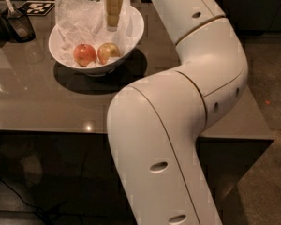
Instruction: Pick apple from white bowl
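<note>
Dim room, glossy worktop (37,102). Hovered with gripper (113,13) at 12 o'clock from apple (108,52) in white bowl (129,48); could not tell whether open or closed. Risked seizing redder apple (85,55) just beside at 9 o'clock, or snagging paper (70,18).

The tan, matt-looking gripper (113,25) hangs over the glossy white bowl (133,39). Beneath the jaws, crumpled white paper (72,18) lines it. The apple (107,52) has smooth skin. The grey table (37,95) is polished and reflective.
</note>
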You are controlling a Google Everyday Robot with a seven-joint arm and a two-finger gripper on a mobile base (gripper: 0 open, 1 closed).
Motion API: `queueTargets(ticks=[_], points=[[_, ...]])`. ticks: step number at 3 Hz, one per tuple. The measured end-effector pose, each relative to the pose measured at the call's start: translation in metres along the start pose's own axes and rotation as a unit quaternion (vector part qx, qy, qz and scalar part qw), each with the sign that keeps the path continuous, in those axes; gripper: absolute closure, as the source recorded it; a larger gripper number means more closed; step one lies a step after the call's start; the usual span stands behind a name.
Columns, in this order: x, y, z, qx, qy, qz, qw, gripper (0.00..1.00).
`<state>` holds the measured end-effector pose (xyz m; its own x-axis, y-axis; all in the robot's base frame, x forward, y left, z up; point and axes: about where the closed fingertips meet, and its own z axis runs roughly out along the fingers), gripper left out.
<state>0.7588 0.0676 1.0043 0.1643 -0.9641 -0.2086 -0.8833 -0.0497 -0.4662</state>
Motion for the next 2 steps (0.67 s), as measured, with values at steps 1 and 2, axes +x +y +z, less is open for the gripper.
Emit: queueTargets(ticks=[1, 2], points=[[-0.004, 0.007, 0.019, -0.021, 0.004, 0.003, 0.9998, 0.00], [-0.017, 0.019, 0.041, -0.049, -0.011, 0.003, 0.9988, 0.00]])
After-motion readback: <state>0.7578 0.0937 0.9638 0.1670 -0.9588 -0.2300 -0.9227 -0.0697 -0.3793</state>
